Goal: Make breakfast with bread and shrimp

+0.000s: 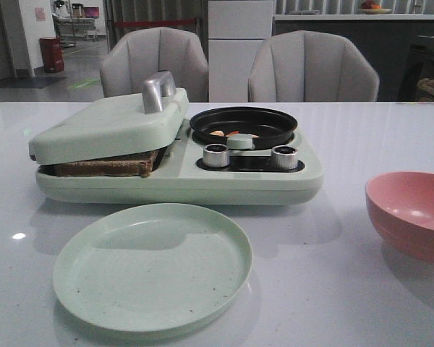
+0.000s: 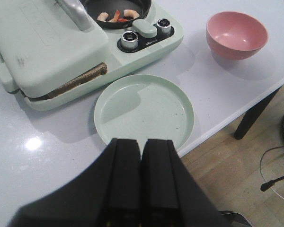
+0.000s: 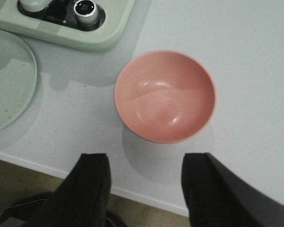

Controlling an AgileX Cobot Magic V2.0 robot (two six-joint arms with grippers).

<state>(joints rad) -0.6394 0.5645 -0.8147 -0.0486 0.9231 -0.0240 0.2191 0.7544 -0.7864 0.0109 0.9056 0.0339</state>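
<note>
The bread (image 1: 108,165) lies toasted brown inside the pale green breakfast maker (image 1: 177,173), under its nearly lowered lid (image 1: 108,126); its crust edge (image 2: 78,81) peeks out in the left wrist view. Shrimp (image 1: 231,134) sit in the small black pan (image 1: 244,124) on the maker's right side, and the same shrimp (image 2: 117,15) show in the left wrist view. My left gripper (image 2: 141,142) is shut and empty, hovering over the near rim of the green plate (image 2: 144,113). My right gripper (image 3: 146,163) is open above the table edge, just short of the pink bowl (image 3: 164,96). Neither arm appears in the front view.
The empty green plate (image 1: 152,266) sits in front of the maker. The empty pink bowl (image 1: 412,213) stands at the right. Two silver knobs (image 1: 250,156) face the front. Two chairs (image 1: 239,69) stand behind the table. The near table edge (image 2: 236,113) drops to the floor.
</note>
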